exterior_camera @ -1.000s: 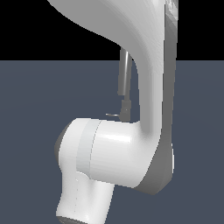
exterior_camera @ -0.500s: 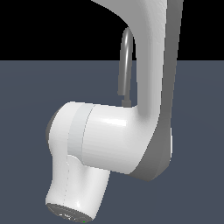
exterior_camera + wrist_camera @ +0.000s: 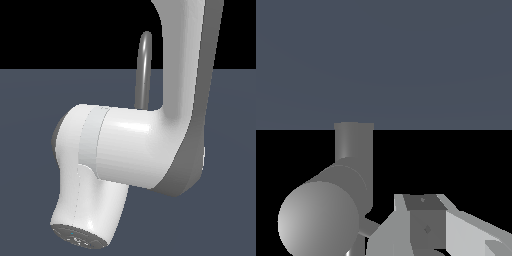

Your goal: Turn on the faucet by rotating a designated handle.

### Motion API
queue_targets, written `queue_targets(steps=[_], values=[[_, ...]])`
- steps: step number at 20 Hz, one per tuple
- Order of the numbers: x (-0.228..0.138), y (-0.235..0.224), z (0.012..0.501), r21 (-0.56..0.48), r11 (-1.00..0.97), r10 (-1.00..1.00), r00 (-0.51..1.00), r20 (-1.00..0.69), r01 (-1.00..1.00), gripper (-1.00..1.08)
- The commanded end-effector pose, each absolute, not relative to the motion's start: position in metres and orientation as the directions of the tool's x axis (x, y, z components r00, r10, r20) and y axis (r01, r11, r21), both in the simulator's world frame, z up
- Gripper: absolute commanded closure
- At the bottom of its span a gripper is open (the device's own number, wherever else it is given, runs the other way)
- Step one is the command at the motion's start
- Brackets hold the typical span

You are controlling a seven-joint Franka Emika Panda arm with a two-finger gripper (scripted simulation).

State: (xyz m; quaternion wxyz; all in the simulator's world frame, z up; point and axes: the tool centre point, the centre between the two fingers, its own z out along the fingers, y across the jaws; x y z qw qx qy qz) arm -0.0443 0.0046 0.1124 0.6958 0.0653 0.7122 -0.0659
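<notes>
In the exterior view the faucet (image 3: 144, 70) shows only as its slim grey arched spout rising behind the big white arm (image 3: 130, 150); its base and the handle are hidden there. In the wrist view the faucet (image 3: 353, 150) is close, seen as a grey upright cylinder with a rounded grey body in front. A thin grey lever, the handle (image 3: 368, 227), sticks out from that body towards my gripper (image 3: 426, 222). The grey fingers (image 3: 423, 220) sit right beside the handle's tip. I cannot tell whether they touch it, or whether the gripper is open or shut.
The white arm fills most of the exterior view and hides the gripper and the faucet's lower part. A flat dark blue-grey floor (image 3: 30, 125) lies all around, with black background above it.
In the exterior view the arm's wrist links have risen and shifted. More of the spout's arch now shows. The small stub visible beside the arm one second ago is now hidden.
</notes>
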Motion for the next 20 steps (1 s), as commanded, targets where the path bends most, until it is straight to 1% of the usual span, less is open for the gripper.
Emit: queue_targets(steps=[1, 7, 8, 9, 20], values=[[-0.045, 0.0, 0.129, -0.003, 0.982, -0.002, -0.006, -1.0, 0.19, 1.08], [-0.046, -0.006, 0.148, -0.002, 0.982, -0.002, -0.001, -1.0, 0.188, 1.08], [-0.046, -0.006, 0.148, -0.002, 0.982, -0.002, -0.001, -1.0, 0.188, 1.08], [-0.047, -0.007, 0.13, -0.004, 0.982, 0.002, -0.034, -0.999, 0.191, 1.08], [-0.052, -0.04, 0.159, -0.002, 0.982, -0.001, -0.008, -1.0, 0.188, 1.08]])
